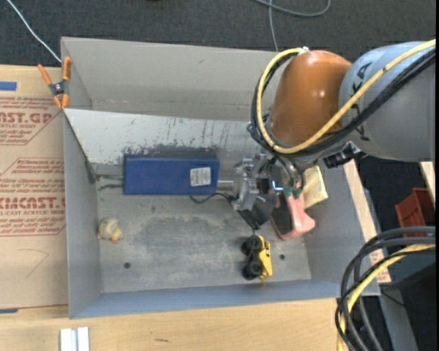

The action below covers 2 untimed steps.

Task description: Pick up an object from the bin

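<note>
My gripper [250, 187] hangs low in the right half of the bin, just right of a blue rectangular box [170, 175] with a white label. A pink block-like thing [298, 219] lies directly to the gripper's right, partly under the wrist. Behind it a pale yellow, sponge-like piece [314, 187] leans at the right wall. A small yellow and black toy vehicle [257, 258] sits below the gripper, near the front wall. A dark thing shows under the gripper, and I cannot make out what it is.
A small cream and yellow lump [110, 230] lies alone at the bin's left side. The bin floor between it and the toy vehicle is bare. The arm with its orange cover and cables overhangs the bin's right rim.
</note>
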Motion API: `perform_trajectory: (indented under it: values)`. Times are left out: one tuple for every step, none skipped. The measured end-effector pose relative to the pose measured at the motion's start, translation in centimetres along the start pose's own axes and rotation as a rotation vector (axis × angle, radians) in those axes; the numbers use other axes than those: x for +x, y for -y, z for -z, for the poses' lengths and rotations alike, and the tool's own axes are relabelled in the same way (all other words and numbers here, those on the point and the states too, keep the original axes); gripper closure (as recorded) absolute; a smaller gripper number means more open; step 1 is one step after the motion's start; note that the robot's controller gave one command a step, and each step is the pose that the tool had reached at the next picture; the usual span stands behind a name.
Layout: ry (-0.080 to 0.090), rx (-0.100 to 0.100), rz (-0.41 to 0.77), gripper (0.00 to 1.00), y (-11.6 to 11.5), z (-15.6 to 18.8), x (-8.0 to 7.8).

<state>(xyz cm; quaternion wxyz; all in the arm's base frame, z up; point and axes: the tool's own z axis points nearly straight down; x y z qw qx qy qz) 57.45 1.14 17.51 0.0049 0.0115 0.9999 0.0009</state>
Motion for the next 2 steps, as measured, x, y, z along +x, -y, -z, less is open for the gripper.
perform_trajectory:
  values:
    - [0.0,-0.001,-0.03,1.0,-0.3,7.7,-0.7]
    - [0.002,-0.001,-0.034,1.0,-1.7,17.5,-1.0]
